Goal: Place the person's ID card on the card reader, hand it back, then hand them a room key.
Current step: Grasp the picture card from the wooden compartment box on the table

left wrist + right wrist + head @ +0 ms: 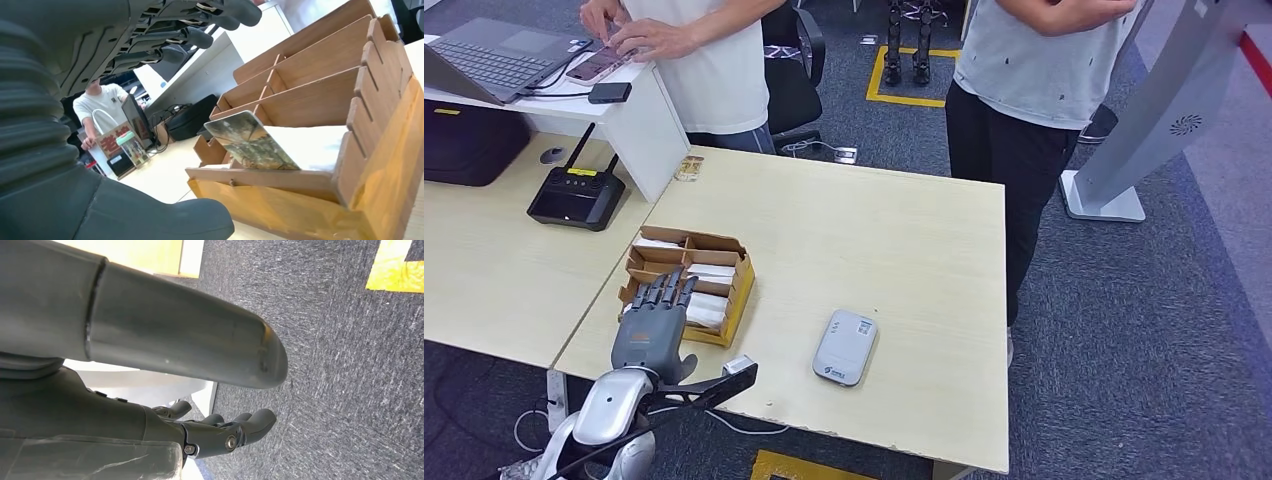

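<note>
The robot's left hand (652, 325) hangs over the near left corner of the pale wooden surface (904, 240), fingers (210, 37) stretched out and apart above the cardboard box (687, 284), holding nothing. From the left wrist view the box's slotted dividers hold white sleeves, and one room key card (250, 142) with a printed picture leans tilted in the near compartment, below the hand and not touched by it. The white card reader (845, 347) lies flat near the front edge of the surface, well to the right of the box. I cannot make out the ID card anywhere.

The right hand (220, 432) hangs low over the grey carpet (350, 365), fingers loosely curled and apart, with nothing in them.

A person in a grey shirt (1044, 60) stands at the far right corner of the surface. Another person in white (714, 60) stands behind the far left, hands on a phone (596, 65) beside a laptop (494, 55). A black controller (576, 195) with antennas rests on the neighbouring surface.
</note>
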